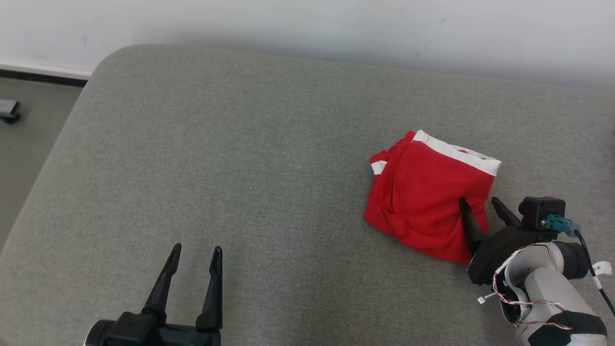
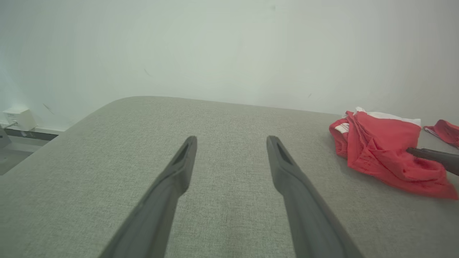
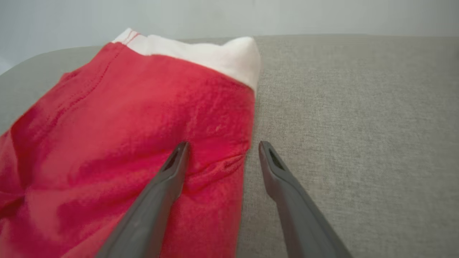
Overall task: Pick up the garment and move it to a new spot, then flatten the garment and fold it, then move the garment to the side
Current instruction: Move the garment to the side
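Note:
The garment (image 1: 423, 192) is a red piece of clothing with a white band, lying folded in a compact bundle on the right part of the grey cushion (image 1: 240, 158). My right gripper (image 1: 480, 202) stands open at its near right edge: one finger lies over the red cloth, the other over bare cushion. From the right wrist the garment (image 3: 125, 143) spreads left of the open right gripper (image 3: 222, 145), whose fingers straddle its right hem. My left gripper (image 1: 196, 251) is open and empty at the lower left, far from the garment (image 2: 383, 150). The left gripper (image 2: 231, 139) points over bare cushion.
A white wall (image 1: 336, 24) runs behind the cushion. The cushion's rounded left edge drops to the floor (image 1: 24, 144), where a small dark object (image 1: 8, 109) lies. Another red cloth (image 2: 446, 132) lies beyond the garment at the far right. A white box (image 2: 19, 118) sits by the wall.

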### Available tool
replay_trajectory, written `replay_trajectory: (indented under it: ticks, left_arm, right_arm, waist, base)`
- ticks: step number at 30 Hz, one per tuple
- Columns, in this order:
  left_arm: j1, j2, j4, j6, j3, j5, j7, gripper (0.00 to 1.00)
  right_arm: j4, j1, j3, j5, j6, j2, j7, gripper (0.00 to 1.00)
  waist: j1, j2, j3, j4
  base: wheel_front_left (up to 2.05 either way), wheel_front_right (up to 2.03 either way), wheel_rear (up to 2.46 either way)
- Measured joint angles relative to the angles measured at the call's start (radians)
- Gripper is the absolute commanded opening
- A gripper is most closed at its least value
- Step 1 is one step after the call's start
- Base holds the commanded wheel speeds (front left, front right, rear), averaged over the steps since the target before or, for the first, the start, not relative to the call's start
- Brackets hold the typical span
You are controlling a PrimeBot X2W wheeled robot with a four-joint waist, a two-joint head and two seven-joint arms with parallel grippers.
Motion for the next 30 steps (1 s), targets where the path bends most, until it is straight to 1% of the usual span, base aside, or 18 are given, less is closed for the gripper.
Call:
replay_trajectory:
  ticks: [6,7,8,9,10,14,19,25,30]
  left_arm:
    - [-0.01,-0.001,0.007,0.0,0.004,-0.005,0.0,1.0]
    - [-0.012,-0.001,0.008,0.0,0.004,-0.005,0.0,1.0]
    - [-0.016,-0.002,0.011,0.0,0.004,-0.005,0.0,1.0]
    - [-0.02,-0.002,0.012,0.0,0.004,-0.005,0.0,1.0]
    - [-0.021,-0.002,0.012,0.0,0.004,-0.005,0.0,1.0]
    - [-0.021,-0.002,0.012,0.0,0.011,-0.005,0.0,1.0]
    - [-0.023,-0.001,0.013,0.0,0.0,-0.005,0.0,1.0]
    - [-0.065,0.008,0.004,0.0,-0.021,-0.005,0.0,1.0]
    - [-0.109,0.029,-0.007,0.0,-0.033,-0.007,0.0,1.0]
  right_arm:
    - [0.138,-0.07,0.016,0.01,0.0,0.005,0.004,1.0]
    - [0.157,-0.082,0.019,0.015,0.0,0.008,0.005,0.96]
    - [0.169,-0.091,0.022,0.026,0.0,0.012,0.007,0.36]
    - [0.18,-0.098,0.027,0.036,0.0,0.015,0.003,0.07]
    - [0.186,-0.103,0.035,0.04,0.0,0.016,0.0,0.0]
    - [0.207,-0.125,0.083,0.057,0.0,0.012,-0.017,0.0]
    - [0.201,-0.163,0.185,0.067,0.0,-0.027,-0.005,0.0]
    - [0.121,-0.244,0.334,0.102,0.0,-0.12,0.065,0.0]
    - [0.021,-0.331,0.435,0.153,0.0,-0.235,0.133,0.0]
  waist:
    - [-0.0001,-0.0001,0.028,0.029]
    - [-0.0001,-0.0001,0.03,0.031]
    - [-0.0001,-0.0001,0.031,0.032]
    - [-0.0001,-0.0001,0.031,0.031]
    - [-0.0002,-0.0001,0.031,0.031]
    - [-0.0002,-0.0001,0.033,0.02]
    - [-0.0002,-0.0001,0.041,-0.009]
    - [-0.0001,-0.0001,0.07,-0.06]
    - [-0.0001,-0.0001,0.119,-0.107]
  base:
    - [0.0,0.0,0.0]
    - [0.0,0.0,0.0]
    - [0.0,0.0,0.0]
    - [0.0,0.0,0.0]
    - [0.0,0.0,0.0]
    - [0.0,0.0,0.0]
    - [0.0,0.0,0.0]
    - [0.0,0.0,0.0]
    - [0.0,0.0,0.0]
